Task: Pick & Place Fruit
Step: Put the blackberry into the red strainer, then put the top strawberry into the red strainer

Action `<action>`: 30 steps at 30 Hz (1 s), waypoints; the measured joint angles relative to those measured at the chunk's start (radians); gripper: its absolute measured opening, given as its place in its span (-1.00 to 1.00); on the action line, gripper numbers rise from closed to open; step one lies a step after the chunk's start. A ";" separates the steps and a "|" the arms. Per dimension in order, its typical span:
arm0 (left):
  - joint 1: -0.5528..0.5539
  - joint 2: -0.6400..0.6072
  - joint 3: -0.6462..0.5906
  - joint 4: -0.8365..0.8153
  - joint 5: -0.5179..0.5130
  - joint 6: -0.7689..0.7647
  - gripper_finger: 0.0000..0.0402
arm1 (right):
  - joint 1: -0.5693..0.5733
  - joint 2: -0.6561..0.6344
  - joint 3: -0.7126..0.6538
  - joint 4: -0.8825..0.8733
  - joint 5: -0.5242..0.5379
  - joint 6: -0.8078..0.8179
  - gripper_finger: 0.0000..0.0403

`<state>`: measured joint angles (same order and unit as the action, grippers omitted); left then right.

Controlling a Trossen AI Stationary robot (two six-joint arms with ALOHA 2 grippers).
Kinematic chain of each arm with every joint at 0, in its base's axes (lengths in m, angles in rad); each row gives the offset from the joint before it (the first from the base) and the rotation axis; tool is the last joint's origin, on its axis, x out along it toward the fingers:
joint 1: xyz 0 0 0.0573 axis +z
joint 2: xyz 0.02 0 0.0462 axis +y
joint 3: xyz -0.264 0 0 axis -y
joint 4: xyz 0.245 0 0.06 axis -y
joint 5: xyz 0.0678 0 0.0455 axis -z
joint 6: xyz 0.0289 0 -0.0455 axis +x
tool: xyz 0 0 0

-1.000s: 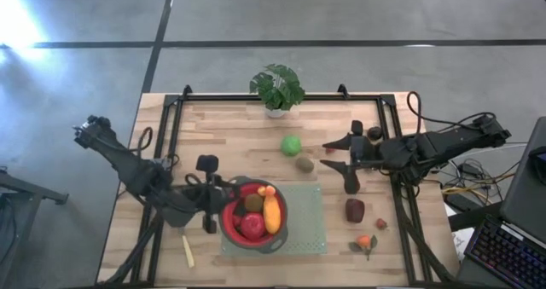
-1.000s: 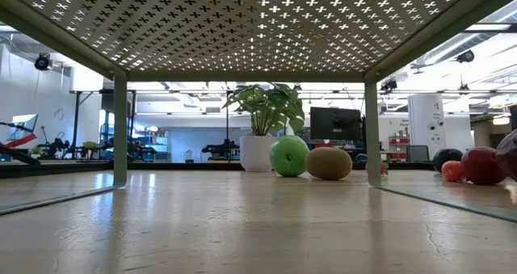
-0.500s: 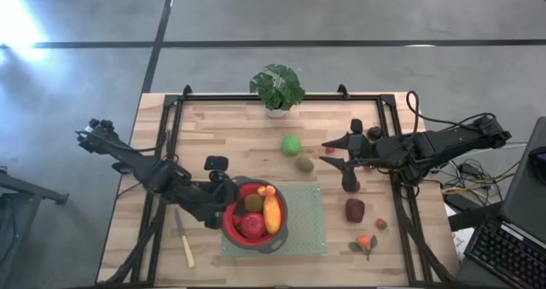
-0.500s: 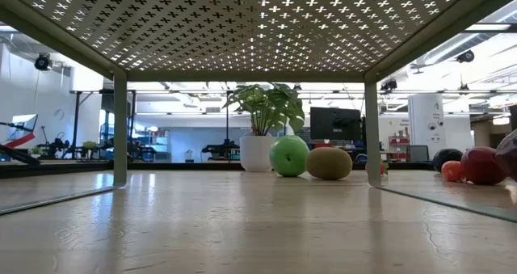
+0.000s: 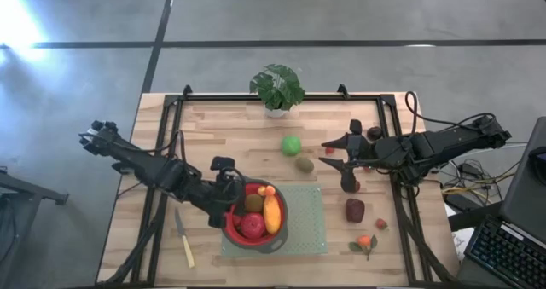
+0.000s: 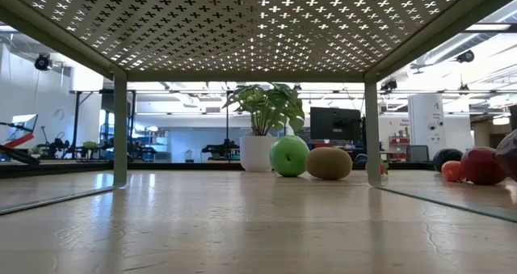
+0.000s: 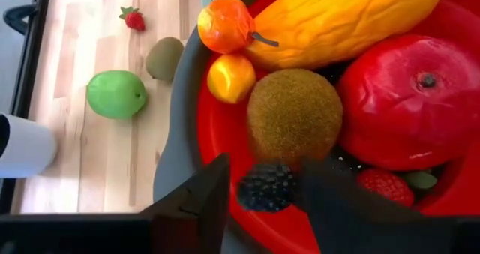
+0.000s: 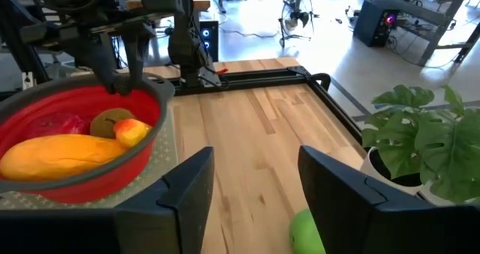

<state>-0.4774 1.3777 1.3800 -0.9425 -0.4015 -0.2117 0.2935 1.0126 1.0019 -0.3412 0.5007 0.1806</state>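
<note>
Fruit is sitting partly in the red bowl (image 5: 253, 214): we are seeing a red apple (image 7: 409, 97), an orange elongated piece (image 7: 337, 22) and a kiwi (image 7: 294, 118) inside. The green ball (image 5: 292, 145) and another kiwi (image 5: 304, 164) are lying on the counter (image 5: 230, 144) near the potted plant (image 5: 276, 88). The left end effector (image 7: 262, 190) is hovering spread over the bowl's rim above a dark berry (image 7: 266, 186); the right end effector (image 5: 334, 155) is hanging spread, empty, beside the kiwi.
</note>
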 joint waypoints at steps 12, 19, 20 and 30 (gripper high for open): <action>0.008 0.000 0.000 0.010 -0.003 0.031 0.22 | 0.001 0.123 0.000 0.098 -0.127 -0.025 -0.08; 0.013 -0.002 0.000 0.015 -0.018 0.065 0.20 | 0.001 0.238 0.044 0.111 -0.143 -0.084 -0.33; 0.013 -0.004 0.002 0.011 -0.023 0.078 0.20 | 0.001 0.243 0.056 0.079 -0.143 -0.083 -0.37; 0.000 -0.035 0.075 -0.039 -0.113 0.097 0.20 | 0.001 0.235 0.205 -0.571 -0.021 0.235 -0.76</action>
<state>-0.4769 1.3431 1.4551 -0.9817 -0.5141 -0.1151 0.2943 1.2472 1.2066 -0.9125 0.4801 0.4157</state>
